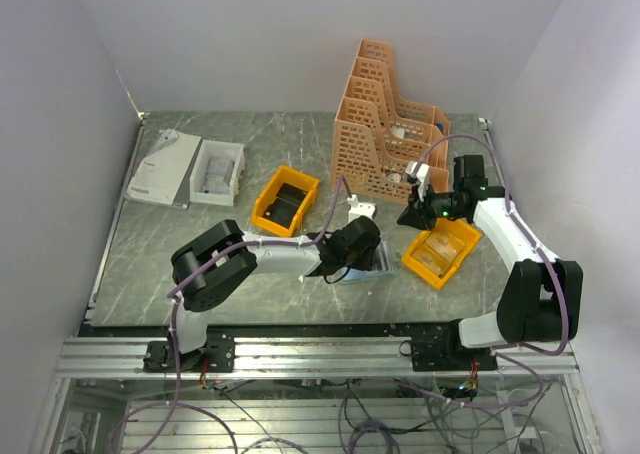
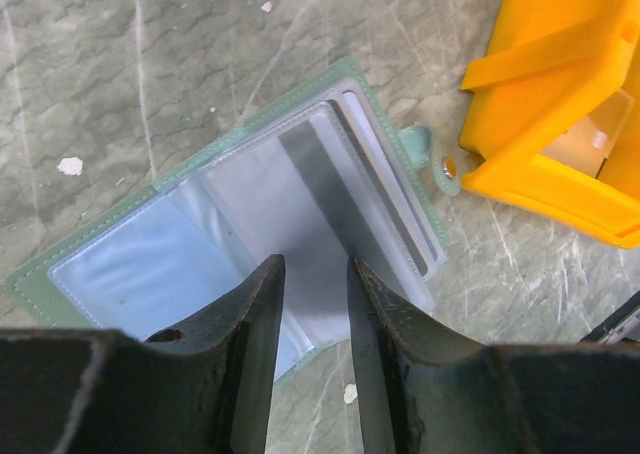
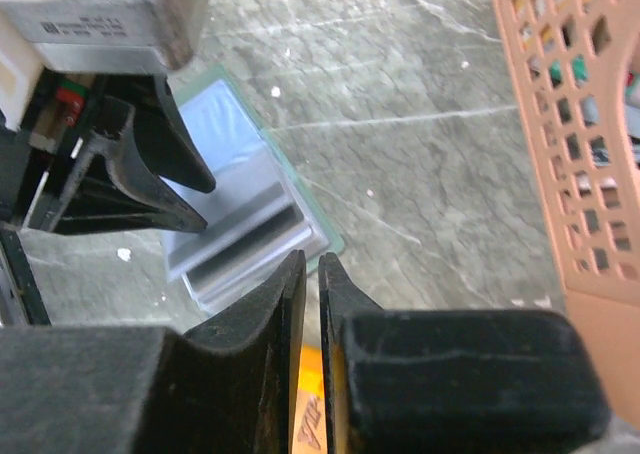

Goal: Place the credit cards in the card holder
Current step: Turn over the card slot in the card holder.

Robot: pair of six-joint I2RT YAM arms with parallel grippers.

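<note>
Card holder (image 2: 200, 234): open flat on the table, beside orange bin (image 2: 540, 189).
Credit cards (image 1: 432, 257): pale, in the bin.
Left gripper (image 2: 312, 274): slightly spread, empty, over the sleeves.
Right gripper (image 3: 312, 269): nearly pressed together, no card visible.
Risk: the unpinned holder likely slides under insertion push.

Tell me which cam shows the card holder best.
Left wrist: the card holder lies open, clear sleeves and snap tab in plain sight. Right wrist catches part of it beside the left hand. Top external shows a sliver under that hand.
</note>
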